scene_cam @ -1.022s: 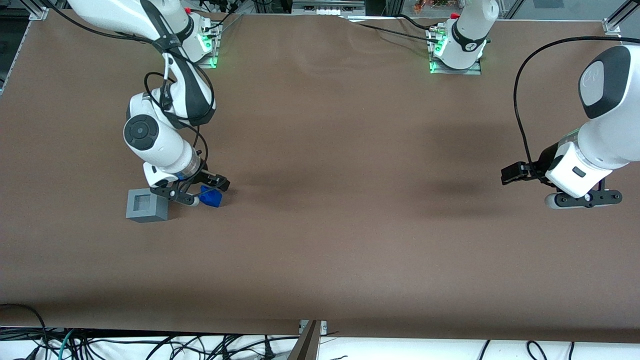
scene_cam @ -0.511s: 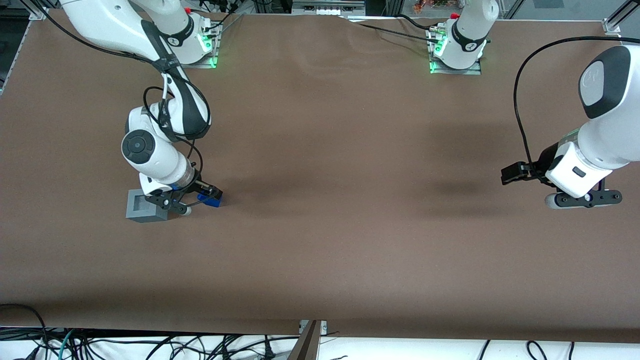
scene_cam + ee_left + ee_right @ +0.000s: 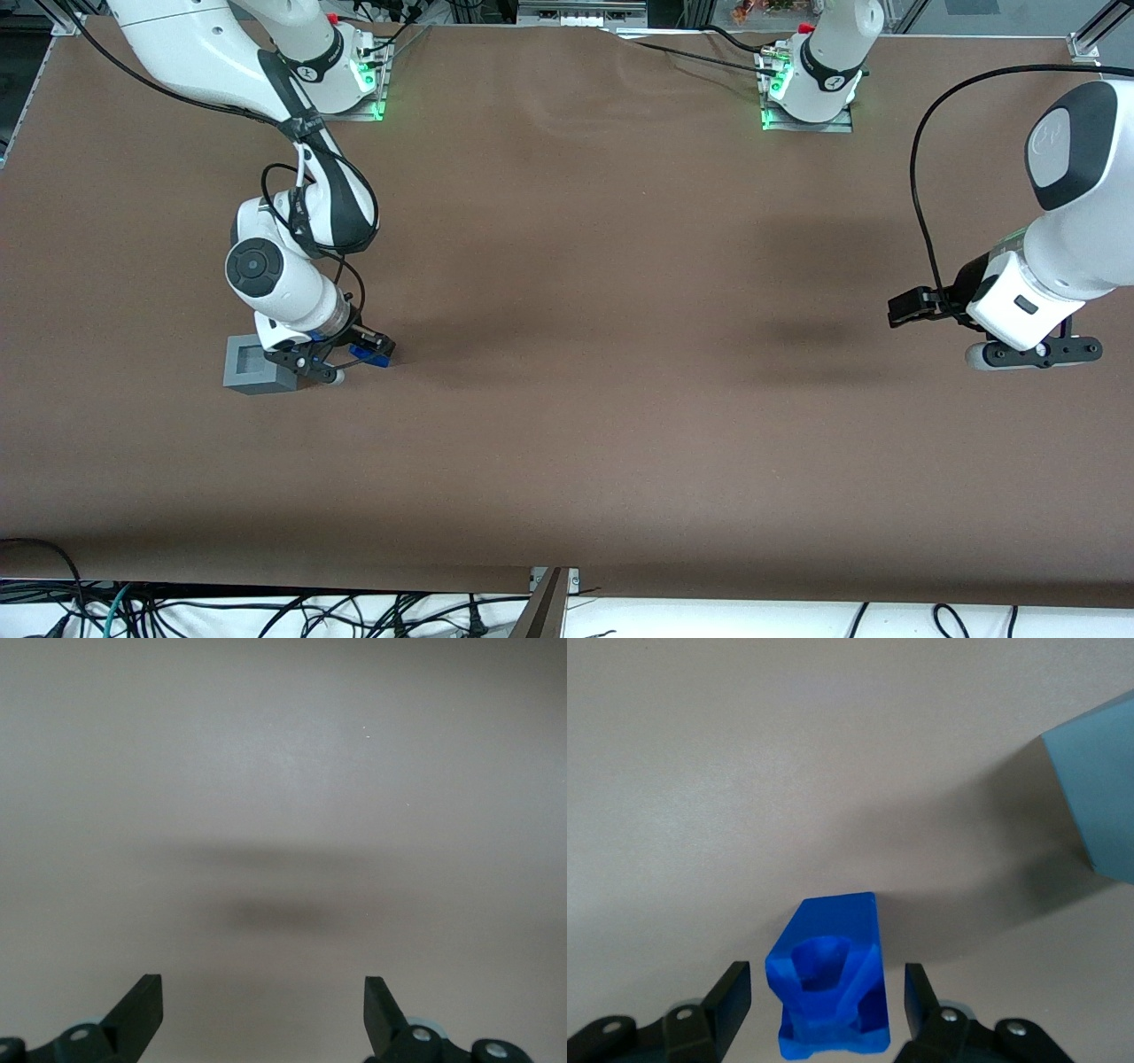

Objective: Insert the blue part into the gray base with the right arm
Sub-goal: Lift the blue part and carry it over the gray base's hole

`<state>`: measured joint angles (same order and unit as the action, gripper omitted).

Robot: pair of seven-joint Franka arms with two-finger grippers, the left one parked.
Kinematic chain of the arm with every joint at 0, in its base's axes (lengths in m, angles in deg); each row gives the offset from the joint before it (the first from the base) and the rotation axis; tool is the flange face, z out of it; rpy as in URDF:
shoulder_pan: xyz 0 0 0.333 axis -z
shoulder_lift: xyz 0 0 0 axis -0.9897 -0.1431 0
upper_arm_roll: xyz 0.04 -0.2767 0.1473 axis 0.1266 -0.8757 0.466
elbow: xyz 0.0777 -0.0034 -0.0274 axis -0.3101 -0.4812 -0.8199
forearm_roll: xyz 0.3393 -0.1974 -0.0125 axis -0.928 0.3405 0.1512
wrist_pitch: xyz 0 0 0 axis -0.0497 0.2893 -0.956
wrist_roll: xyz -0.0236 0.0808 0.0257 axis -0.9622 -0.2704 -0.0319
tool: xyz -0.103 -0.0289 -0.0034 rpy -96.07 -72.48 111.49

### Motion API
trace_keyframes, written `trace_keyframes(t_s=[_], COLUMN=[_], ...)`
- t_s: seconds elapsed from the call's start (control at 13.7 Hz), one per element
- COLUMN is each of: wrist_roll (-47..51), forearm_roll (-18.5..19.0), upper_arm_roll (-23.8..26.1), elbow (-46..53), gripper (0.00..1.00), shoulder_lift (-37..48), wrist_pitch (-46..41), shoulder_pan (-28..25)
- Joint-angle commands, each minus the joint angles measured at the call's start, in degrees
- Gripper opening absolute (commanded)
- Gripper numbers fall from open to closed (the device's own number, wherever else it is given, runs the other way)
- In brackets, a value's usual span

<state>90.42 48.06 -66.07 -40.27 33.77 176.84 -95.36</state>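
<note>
Beside the gray base, gripper straddles blue part; fingers apart, seemingly not touching it.

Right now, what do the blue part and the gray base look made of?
The blue part, between the open gripper's fingers, looks like hard molded or printed plastic: saturated uniform color, crisp facets, slight sheen. The gray base, beside it on the table, also seems plastic: matte, even light gray, sharp edges around its square recess. Neither can be confirmed by look alone.
</note>
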Motion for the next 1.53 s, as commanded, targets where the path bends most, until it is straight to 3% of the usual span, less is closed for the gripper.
trace_keyframes(t_s=[0.0, 0.15, 0.36, 0.58, 0.8, 1.09, 1.46], wrist_roll=[-2.2, -5.54, -10.98, -23.61, -36.2, -46.14, -48.53], forearm_roll=[0.81, 0.81, 0.46, -0.06, -2.25, -2.88, -3.05], upper_arm_roll=[0.08, 0.0, -0.27, -3.77, -8.52, -8.62, -8.53], elbow=[1.01, 2.05, 8.89, 13.22, 13.93, 13.93, 13.93], gripper=[0.42, 0.38, 0.34, 0.33, 0.33, 0.33, 0.34], shoulder_lift=[-0.64, 0.49, 3.39, 5.51, 5.42, 4.9, 2.88], wrist_pitch=[0.41, -2.46, -18.07, -26.64, -26.92, -26.92, -24.91], shoulder_pan=[1.27, 2.33, 3.74, 3.83, 4.88, 9.27, 10.68])
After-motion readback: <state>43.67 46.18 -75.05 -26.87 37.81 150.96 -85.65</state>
